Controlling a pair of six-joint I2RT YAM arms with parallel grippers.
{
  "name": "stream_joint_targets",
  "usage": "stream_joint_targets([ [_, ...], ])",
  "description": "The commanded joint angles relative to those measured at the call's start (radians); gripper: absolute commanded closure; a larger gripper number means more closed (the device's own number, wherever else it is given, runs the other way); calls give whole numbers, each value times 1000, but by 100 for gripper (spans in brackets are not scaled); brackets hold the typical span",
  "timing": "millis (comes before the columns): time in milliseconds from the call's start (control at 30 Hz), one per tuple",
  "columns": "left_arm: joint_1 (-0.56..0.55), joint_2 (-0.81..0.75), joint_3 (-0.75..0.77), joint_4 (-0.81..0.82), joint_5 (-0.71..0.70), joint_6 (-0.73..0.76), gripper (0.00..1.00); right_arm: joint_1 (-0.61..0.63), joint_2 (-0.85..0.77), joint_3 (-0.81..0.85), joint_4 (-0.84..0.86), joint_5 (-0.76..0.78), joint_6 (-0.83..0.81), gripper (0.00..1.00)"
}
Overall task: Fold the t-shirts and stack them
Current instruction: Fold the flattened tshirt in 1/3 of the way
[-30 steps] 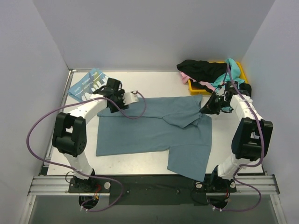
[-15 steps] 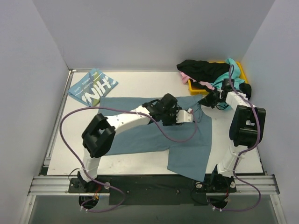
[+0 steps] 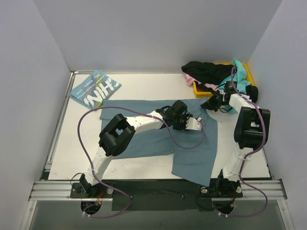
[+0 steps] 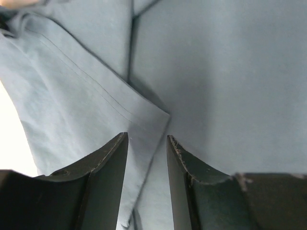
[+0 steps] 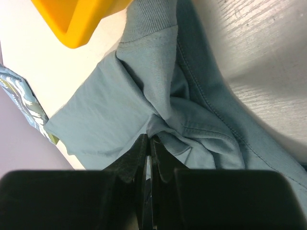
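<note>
The t-shirts lie in three places on the white table (image 3: pixel 153 86). At the far left corner a light-blue t-shirt (image 3: pixel 95 89) is laid folded into a flat rectangle, its big white letters turned up. A slate-teal t-shirt (image 3: pixel 144 136) is spread across the middle, plain and mostly smooth on its left half, while its right part is drawn into creases and reaches down to the near edge.

The left gripper (image 3: pixel 194 123) is held over the right half of this cloth. In the left wrist view its fingers (image 4: pixel 108 158) are seen slightly spread with a narrow gap between them, nothing gripped, above a sleeve hem marked by two rows of stitching.

The right gripper (image 3: pixel 209 105) is placed at the shirt's far right edge, just beside the yellow bin (image 3: pixel 199 91). In the right wrist view its fingers (image 5: pixel 139 153) are pressed together on a bunched fold of the teal cloth, with the ribbed collar visible beyond them.

At the far right corner the bin is filled with a crumpled heap: a black t-shirt (image 3: pixel 206 71) draped over the left rim, a pink one (image 3: pixel 190 80) showing beneath, a turquoise one (image 3: pixel 241 74) at the right.
</note>
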Motion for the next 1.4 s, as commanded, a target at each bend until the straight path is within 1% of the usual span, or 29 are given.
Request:
stream_joint_targets([
  [0, -17, 33, 55, 80, 43, 12, 53, 7, -24, 44, -28, -22, -39, 100],
  [100, -22, 56, 48, 60, 55, 13, 54, -1, -24, 47, -36, -23, -48, 100],
  [167, -22, 66, 45, 33, 62, 42, 55, -6, -27, 47, -38, -23, -50, 100],
  [267, -17, 85, 58, 11, 48, 79, 55, -6, -30, 50, -42, -23, -55, 100],
  [333, -14, 109, 86, 8, 20, 65, 55, -6, -36, 50, -42, -23, -58, 100],
  [367, -14, 114, 104, 8, 8, 61, 57, -6, -38, 49, -44, -23, -62, 100],
  [400, -14, 112, 111, 10, 6, 61, 64, -6, -39, 50, -44, -22, -62, 100],
  [500, -17, 111, 137, -55, 25, 65, 69, -7, -48, 47, -51, -19, -74, 100],
  [567, -16, 106, 143, -67, 19, 56, 73, -7, -50, 47, -51, -20, -76, 100],
  [600, -14, 105, 149, -75, 13, 55, 74, -7, -51, 47, -51, -22, -78, 100],
  [667, -13, 100, 166, -101, 5, 59, 71, -7, -51, 49, -54, -23, -81, 100],
  [700, -13, 99, 175, -107, 2, 61, 68, -7, -54, 49, -56, -25, -82, 100],
  [800, -4, 94, 212, -118, 0, 59, 64, -7, -59, 49, -61, -25, -88, 100],
  [900, 13, 99, 235, -78, -9, 77, 63, -7, -61, 46, -61, -28, -90, 100],
  [1033, 19, 120, 241, -95, -21, 108, 62, -7, -62, 46, -61, -31, -91, 100],
  [1200, 16, 117, 243, -200, 84, 108, 59, -7, -62, 49, -62, -28, -93, 100],
  [1367, 13, 125, 249, -213, 135, 79, 56, -4, -57, 58, -71, -25, -102, 100],
])
